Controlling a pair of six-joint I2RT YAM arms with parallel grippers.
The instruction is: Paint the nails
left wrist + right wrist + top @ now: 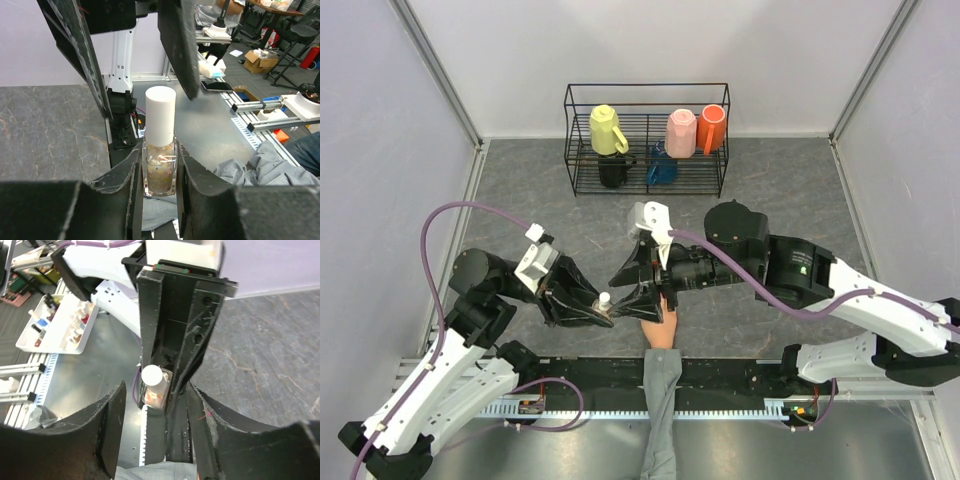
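One peach-coloured human hand in a grey sleeve lies at the near edge of the table. The nails are hidden under the right gripper, which is spread and holds nothing. Just beside it, the left gripper is clenched on an upright clear glass polish bottle with a white cap.
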